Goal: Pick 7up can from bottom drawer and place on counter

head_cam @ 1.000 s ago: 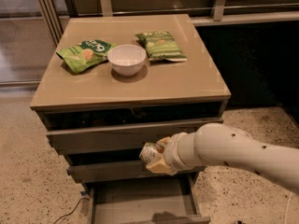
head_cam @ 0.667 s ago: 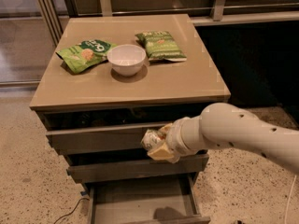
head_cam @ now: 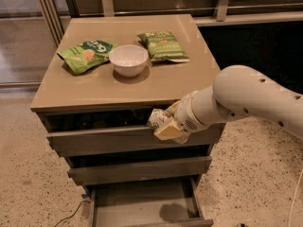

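My gripper is shut on the 7up can, a small silvery-white can with dark markings. It holds the can in the air in front of the top drawer, just below the counter's front edge. The counter is a glossy tan slab on top of the cabinet. The bottom drawer stands pulled out below, and its grey floor shows with the arm's shadow on it.
A white bowl sits mid-counter with a green snack bag to its left and another to its right. The two upper drawers are slightly ajar. Speckled floor surrounds the cabinet, and a cable lies at lower left.
My arm has risen with the can, from level with the middle drawer up to just under the counter's front edge.
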Robot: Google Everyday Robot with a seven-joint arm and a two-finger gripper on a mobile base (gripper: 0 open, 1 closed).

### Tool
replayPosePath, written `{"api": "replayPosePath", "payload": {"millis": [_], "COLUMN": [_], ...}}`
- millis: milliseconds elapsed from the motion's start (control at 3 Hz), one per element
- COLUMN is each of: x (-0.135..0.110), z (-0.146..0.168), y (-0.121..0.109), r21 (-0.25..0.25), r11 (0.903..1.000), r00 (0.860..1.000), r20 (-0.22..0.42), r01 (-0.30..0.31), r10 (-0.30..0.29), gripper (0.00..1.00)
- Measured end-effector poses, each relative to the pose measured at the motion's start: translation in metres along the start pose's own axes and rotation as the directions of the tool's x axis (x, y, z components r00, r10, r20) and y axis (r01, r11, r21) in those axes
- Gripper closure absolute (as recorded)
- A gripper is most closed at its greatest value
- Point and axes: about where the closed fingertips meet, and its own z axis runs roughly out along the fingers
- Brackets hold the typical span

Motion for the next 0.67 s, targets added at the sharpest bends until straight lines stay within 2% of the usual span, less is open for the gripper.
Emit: {"api": "replayPosePath", "payload": {"millis": [667], "x": [-0.016], "z": [-0.012], "y": [-0.022], "r21": [0.046], "r11": [0.9989], "r00": [1.000], "r20": [0.020], "r01": [0.001], "r10": [-0.002], "gripper": [1.00]}}
